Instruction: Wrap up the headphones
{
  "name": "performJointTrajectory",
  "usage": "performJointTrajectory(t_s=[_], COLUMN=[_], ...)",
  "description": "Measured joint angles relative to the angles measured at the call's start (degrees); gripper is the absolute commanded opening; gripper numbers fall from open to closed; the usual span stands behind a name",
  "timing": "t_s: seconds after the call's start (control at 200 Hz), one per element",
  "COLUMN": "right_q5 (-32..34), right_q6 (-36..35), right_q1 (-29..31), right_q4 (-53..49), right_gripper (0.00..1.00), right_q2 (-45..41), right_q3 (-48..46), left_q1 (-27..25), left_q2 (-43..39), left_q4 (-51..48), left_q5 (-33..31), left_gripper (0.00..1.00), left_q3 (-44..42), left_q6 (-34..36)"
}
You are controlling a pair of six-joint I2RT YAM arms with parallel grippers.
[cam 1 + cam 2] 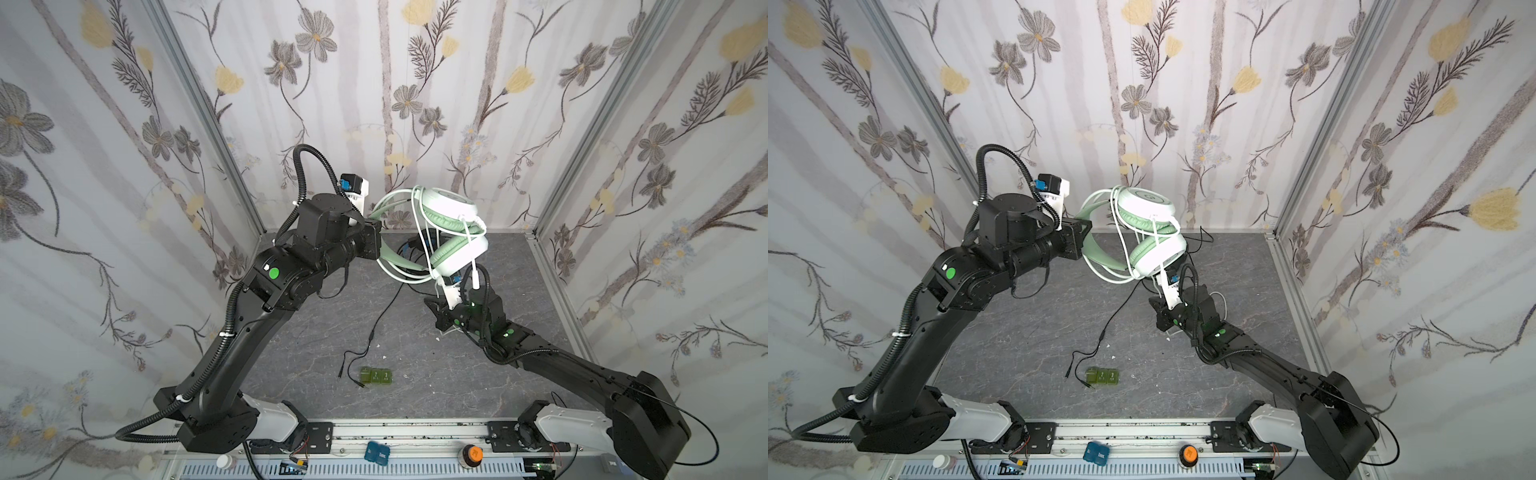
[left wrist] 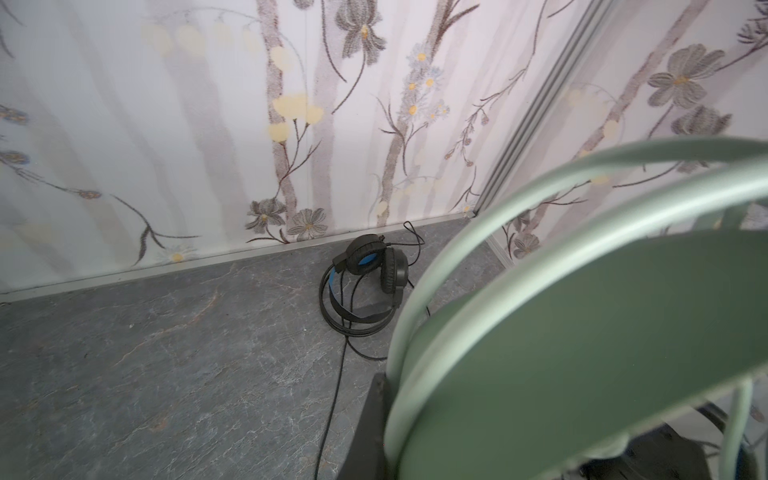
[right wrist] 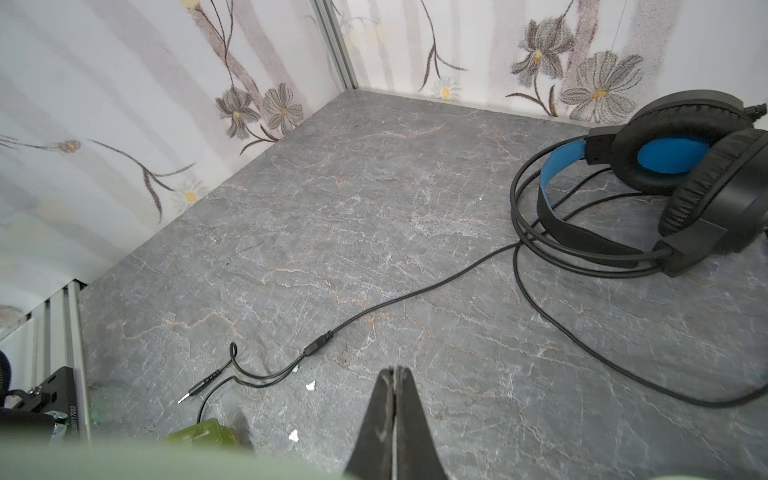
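Black fingers of the left gripper (image 1: pixel 377 251) pinch the headband of the mint green headset (image 1: pixel 446 208), held aloft mid-table, its white cable (image 1: pixel 417 220) looped loosely. Beneath, the right gripper (image 3: pixel 395 370) has its fingers pressed together on nothing visible; best open, catch the cable's end, wind snugly.

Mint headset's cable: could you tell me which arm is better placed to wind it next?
Right, probably: the right pincer is empty near the hanging cable, while the left pincer grips the mint band.

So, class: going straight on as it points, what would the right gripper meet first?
Probably the grey table, near the black cable; the right gripper points down at it, though depth is unclear.
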Motion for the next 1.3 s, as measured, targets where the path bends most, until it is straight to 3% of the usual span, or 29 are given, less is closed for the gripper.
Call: performJointTrajectory(t_s=[0.3, 0.605, 0.849, 1.064, 1.299], right_q5=[16.31, 27.47, 32.44, 35.30, 37.11], right_q6=[-2.21, -6.29, -13.60, -21.90, -32.68], right_q1=[12.24, 20.24, 22.14, 22.18, 22.01], right_q4=[-14.84, -29.44, -37.16, -40.94, -43.52], right_gripper=[0.00, 0.00, 0.00, 0.00, 0.00], right_q2=[-10.27, -11.41, -9.25, -7.02, -2.38], right_q3=[0.15, 9.92, 16.33, 24.24, 33.53], left_q1=[4.11, 6.03, 5.40, 1.18, -2.34], left_q2=[5.01, 6.43, 7.91, 8.96, 8.52], left_q4=[0.17, 3.23, 5.27, 6.80, 10.08], left_q5=[-7.26, -15.45, -21.46, -27.63, -28.63], left_gripper=[0.00, 0.00, 0.00, 0.00, 0.00], left_q3=[0.72, -6.21, -12.20, -16.96, -21.99], left_q6=[-3.02, -1.05, 2.16, 9.14, 15.08])
